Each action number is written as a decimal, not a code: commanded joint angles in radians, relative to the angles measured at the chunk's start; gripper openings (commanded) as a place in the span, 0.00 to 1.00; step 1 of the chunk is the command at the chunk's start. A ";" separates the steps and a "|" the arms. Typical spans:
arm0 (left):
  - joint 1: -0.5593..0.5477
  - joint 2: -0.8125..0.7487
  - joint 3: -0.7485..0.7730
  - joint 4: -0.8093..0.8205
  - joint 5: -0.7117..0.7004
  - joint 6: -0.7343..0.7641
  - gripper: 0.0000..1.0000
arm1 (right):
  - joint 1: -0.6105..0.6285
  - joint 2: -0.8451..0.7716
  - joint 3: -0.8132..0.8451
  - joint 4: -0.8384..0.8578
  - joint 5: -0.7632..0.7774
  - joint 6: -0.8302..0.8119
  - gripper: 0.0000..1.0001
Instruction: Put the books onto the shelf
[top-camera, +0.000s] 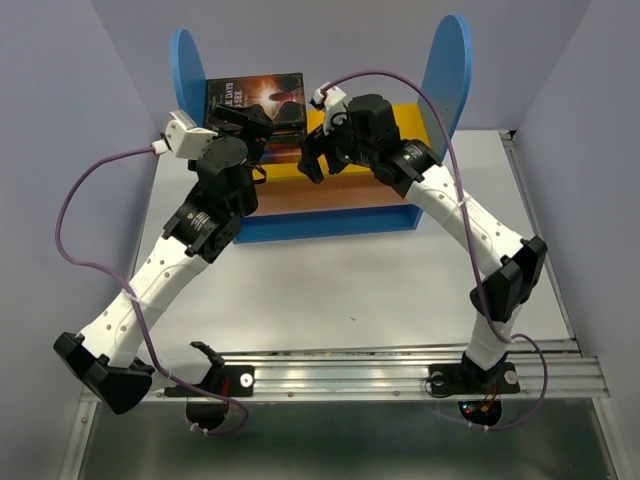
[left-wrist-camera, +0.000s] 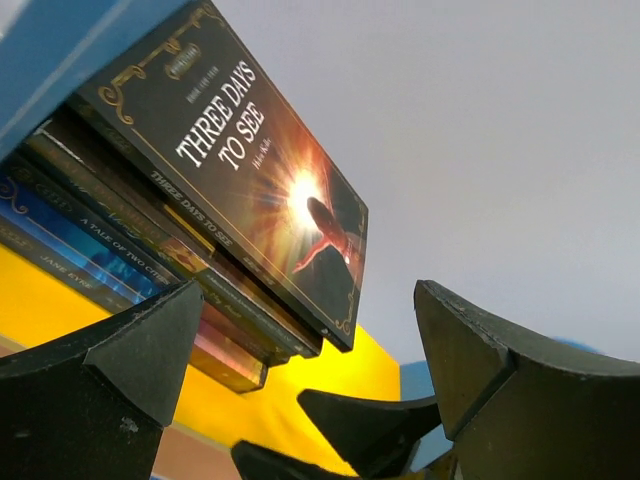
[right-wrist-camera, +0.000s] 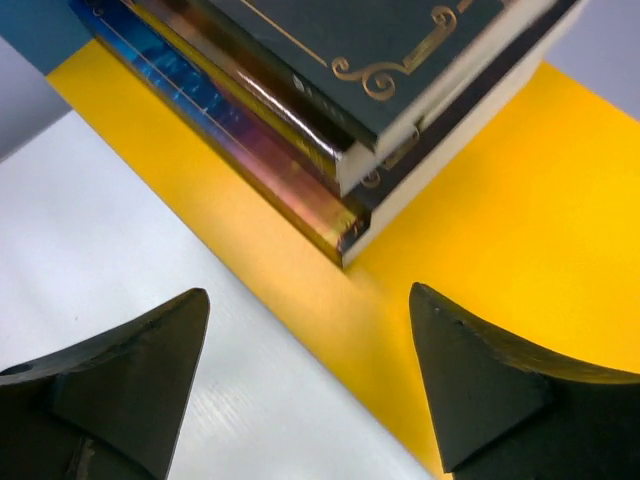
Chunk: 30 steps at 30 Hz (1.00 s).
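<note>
**Both grippers open and empty at the shelf**

Your left gripper (left-wrist-camera: 308, 292) is spread wide, gripping nothing. Your right gripper (right-wrist-camera: 308, 293) is also apart and empty. The books (top-camera: 255, 98) sit stacked on the shelf's (top-camera: 450, 70) yellow top board (right-wrist-camera: 520, 200), beside the left panel (top-camera: 187, 68).

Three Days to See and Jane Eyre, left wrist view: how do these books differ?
Three Days to See shows its dark cover with a glowing burst; Jane Eyre shows only a blue spine. Three Days to See is on top of the stack; Jane Eyre is near its other end. Both are stacked on the yellow board.
</note>
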<state>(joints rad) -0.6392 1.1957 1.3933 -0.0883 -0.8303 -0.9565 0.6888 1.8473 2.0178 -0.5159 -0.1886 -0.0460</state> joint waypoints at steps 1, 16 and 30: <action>0.003 -0.022 0.018 0.052 0.123 0.145 0.99 | 0.006 -0.137 -0.060 0.001 0.049 -0.023 1.00; 0.000 -0.353 -0.468 -0.339 0.508 0.111 0.99 | 0.006 -0.726 -0.953 0.197 0.785 0.498 1.00; 0.007 -0.599 -0.582 -0.726 0.096 -0.254 0.99 | 0.006 -1.129 -1.476 0.220 0.963 0.810 1.00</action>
<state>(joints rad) -0.6373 0.5755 0.7536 -0.7456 -0.6075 -1.1469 0.6888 0.7609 0.5453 -0.3782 0.6674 0.6647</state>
